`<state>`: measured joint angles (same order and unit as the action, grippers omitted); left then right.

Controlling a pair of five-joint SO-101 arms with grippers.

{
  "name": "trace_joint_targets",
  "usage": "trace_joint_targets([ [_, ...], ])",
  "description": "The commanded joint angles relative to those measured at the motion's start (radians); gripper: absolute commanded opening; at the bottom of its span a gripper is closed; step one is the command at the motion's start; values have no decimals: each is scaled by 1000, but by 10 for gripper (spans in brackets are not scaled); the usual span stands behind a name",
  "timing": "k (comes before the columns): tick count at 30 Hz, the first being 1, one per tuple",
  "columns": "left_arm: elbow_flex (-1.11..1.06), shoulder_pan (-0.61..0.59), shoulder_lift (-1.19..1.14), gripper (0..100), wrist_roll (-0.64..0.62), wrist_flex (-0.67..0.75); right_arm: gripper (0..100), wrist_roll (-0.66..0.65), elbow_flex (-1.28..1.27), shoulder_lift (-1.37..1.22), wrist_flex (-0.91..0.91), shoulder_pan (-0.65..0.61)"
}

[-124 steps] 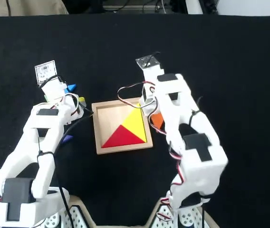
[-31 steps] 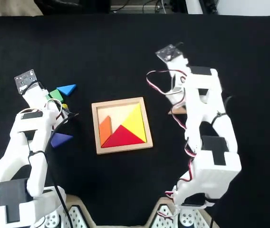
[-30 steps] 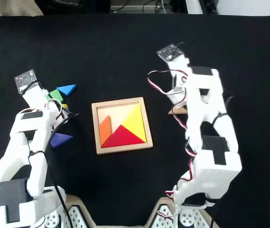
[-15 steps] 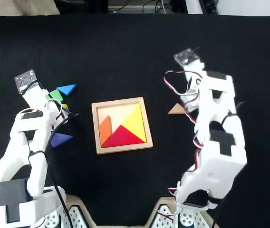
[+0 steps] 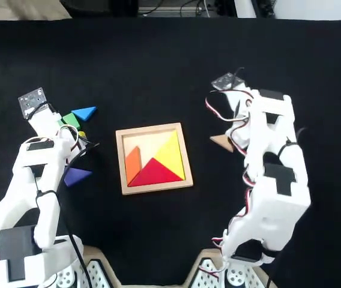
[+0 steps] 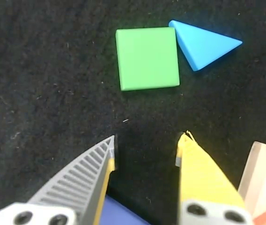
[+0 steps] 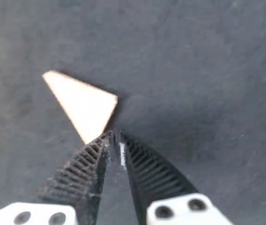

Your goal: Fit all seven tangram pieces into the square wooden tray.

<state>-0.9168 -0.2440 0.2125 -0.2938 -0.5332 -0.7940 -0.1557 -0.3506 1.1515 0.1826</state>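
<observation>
Right pincer (image 7: 114, 140) clenched, empty; tan triangle (image 7: 83, 104) flat on surface (image 5: 290, 60) just ahead of tips, touching or nearly. Tray (image 5: 120, 162) beyond triangle, toward left pincer (image 6: 146, 149), released, much farther from triangle.

Open cloth (image 5: 158, 66) — tray (image 5: 120, 162) midway.

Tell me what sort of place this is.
Probably a robotics lab bench: the left arm and right arm stand side by side at a black-covered table, a square wooden tray between them, cables behind.
</observation>
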Motion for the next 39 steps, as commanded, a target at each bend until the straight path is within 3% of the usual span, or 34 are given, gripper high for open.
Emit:
trace_joint_targets([
  [1,15,8,29,216,5,20,18,-12,-39,120,11,-52],
  [9,15,8,29,216,5,20,18,-8,-79,263,9,-55],
  [12,15,8,29,216,5,20,24,72,-81,266,-46,-58],
  [17,13,8,29,216,5,20,213,126,-90,176,-57,-72],
  [20,13,8,29,216,5,20,244,103,-87,124,-57,-91],
  [24,13,8,29,216,5,20,244,-25,-87,117,-21,-123],
  [39,5,8,29,216,5,46,244,-89,-27,12,-54,-120],
])
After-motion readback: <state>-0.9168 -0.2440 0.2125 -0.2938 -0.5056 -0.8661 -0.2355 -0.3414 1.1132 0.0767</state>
